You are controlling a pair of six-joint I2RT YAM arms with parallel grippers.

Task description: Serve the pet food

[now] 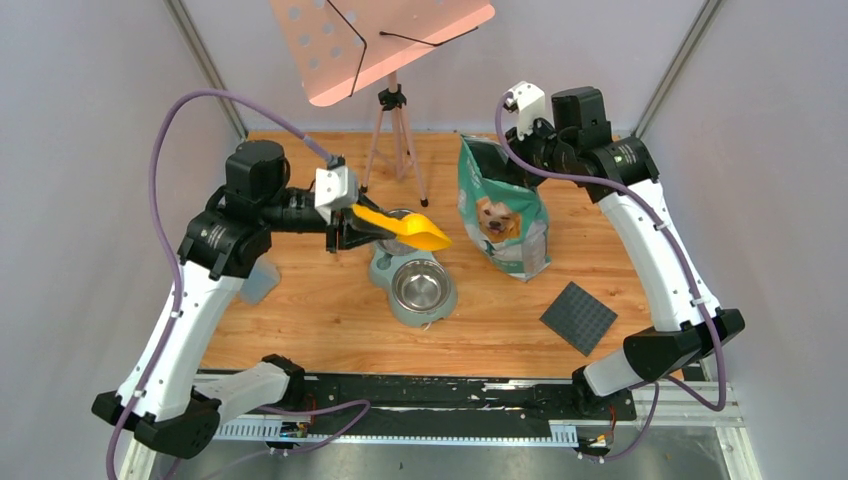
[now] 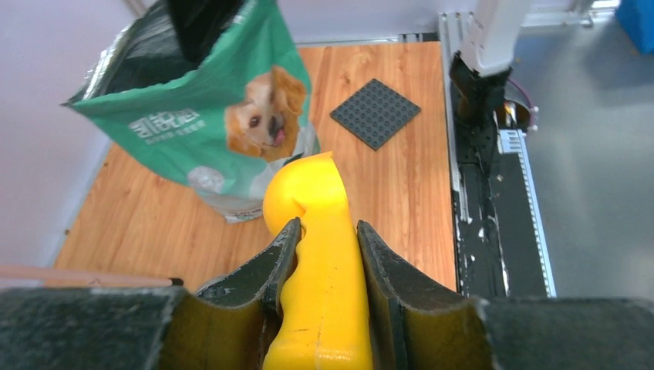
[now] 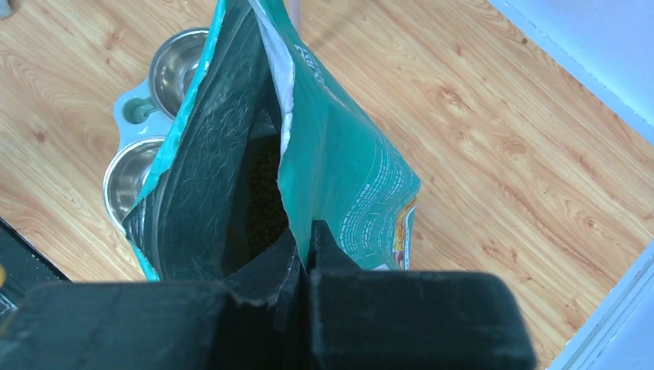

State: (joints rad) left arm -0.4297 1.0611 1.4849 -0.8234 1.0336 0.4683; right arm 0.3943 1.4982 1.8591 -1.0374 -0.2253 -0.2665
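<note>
The pet food shows only in the right wrist view, as dark kibble deep inside the open teal bag. The bag stands upright at the back right. My right gripper is shut on its top rim and shows in the top view. My left gripper is shut on the handle of a yellow scoop. In the top view the left gripper holds the scoop above the far bowl of a double steel feeder. No kibble shows in the scoop or in the near bowl.
A tripod with a pink perforated tray stands at the back centre. A dark grey studded plate lies at the front right. A pale translucent container sits by the left arm. Grey walls close in both sides.
</note>
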